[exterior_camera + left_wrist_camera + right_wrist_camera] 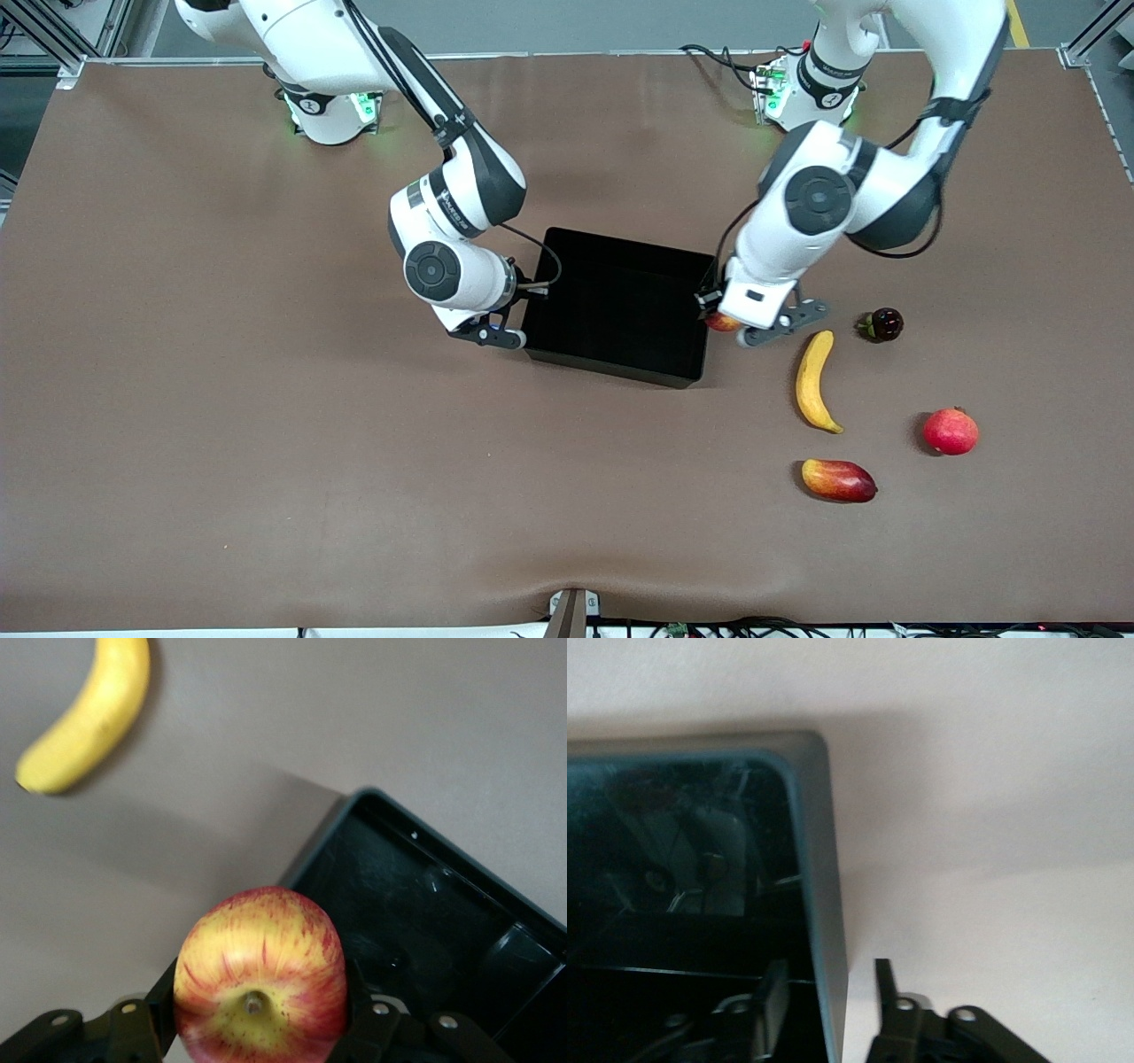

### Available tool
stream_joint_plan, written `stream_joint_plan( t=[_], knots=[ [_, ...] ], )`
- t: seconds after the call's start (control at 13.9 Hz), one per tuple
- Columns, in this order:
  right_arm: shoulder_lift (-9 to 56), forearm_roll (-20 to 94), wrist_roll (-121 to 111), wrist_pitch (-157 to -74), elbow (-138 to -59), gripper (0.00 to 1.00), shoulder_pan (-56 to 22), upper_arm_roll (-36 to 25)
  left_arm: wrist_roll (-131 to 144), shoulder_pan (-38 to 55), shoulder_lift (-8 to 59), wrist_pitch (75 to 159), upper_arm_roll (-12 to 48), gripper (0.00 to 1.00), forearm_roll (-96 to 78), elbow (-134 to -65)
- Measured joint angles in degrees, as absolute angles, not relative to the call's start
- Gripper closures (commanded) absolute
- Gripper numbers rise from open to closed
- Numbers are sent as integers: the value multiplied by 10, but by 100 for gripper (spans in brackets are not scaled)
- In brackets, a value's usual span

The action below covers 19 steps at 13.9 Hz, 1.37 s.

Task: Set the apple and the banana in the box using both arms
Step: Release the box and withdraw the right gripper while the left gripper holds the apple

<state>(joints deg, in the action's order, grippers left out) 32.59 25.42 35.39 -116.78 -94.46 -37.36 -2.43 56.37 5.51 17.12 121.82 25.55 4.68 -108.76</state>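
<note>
My left gripper (726, 324) is shut on the apple (721, 322), red with yellow streaks, and holds it just off the corner of the black box (620, 241) at the left arm's end. In the left wrist view the apple (260, 979) sits between the fingers of the left gripper (261, 992), with the box rim (443, 846) beside it. The banana (815, 381) lies on the table nearer the front camera; it also shows in the left wrist view (84, 718). My right gripper (830, 979) straddles the box wall (819, 859) at the right arm's end (528, 310), with gaps on both sides.
A dark purple fruit (881, 324) lies beside the banana toward the left arm's end. A red pomegranate (951, 431) and a red-yellow mango (838, 479) lie nearer the front camera. The brown table (266, 425) stretches wide toward the right arm's end.
</note>
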Motion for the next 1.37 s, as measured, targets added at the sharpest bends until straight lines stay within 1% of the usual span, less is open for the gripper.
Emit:
stream_joint_plan(
  t=[0.14,0.29,0.5,0.79,0.94,1.08,1.15,1.22,1.37],
  knots=[
    [326,254,352,-1167,-942,0,-362,-31,613,84,194,1231,256,100,56,-1089],
    [322,254,349,-1138,-927,0,-339,-33,666,113,217,1241,256,100,86,-1091],
    [307,249,347,-1029,-857,0,-283,-36,735,135,253,1261,256,100,147,-1098],
    [285,190,340,-855,-732,0,-189,-38,788,142,310,1309,256,100,215,-1100],
    [284,173,340,-809,-696,0,-154,-38,810,144,330,1321,256,100,235,-1100],
    [280,157,329,-783,-680,0,-121,-38,813,146,335,1323,256,99,237,-1099],
    [270,139,307,-777,-674,0,-107,-38,814,146,335,1323,256,60,237,-1099],
    [255,120,277,-773,-669,0,-98,-38,814,146,335,1322,256,1,237,-1098],
    [210,94,214,-750,-666,0,-86,-38,814,145,335,1322,255,0,237,-1096]
  ],
)
